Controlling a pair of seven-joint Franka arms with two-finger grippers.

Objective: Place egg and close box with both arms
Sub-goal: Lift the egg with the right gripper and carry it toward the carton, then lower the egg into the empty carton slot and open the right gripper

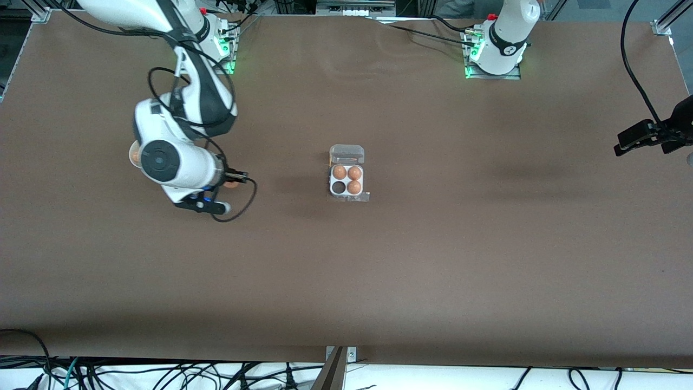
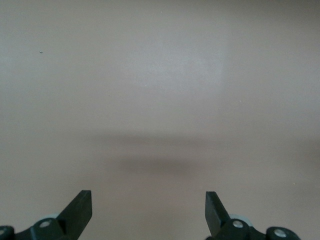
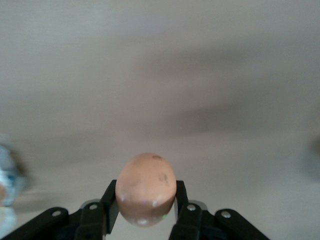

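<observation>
Now, your right end effector [image 1: 234, 182] grips the egg [image 3: 145, 189].
Box [image 1: 347, 174], one empty cell, lies mid-table; left end effector [image 2: 148, 210] waits open.

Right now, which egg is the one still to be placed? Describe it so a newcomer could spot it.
Start at the small clear-plastic egg box mid-table, then look toward the right arm's end. There the right gripper is shut on a smooth orange-brown egg, above bare table. Unlike the three eggs seated in cells, it is held in black fingers.
</observation>
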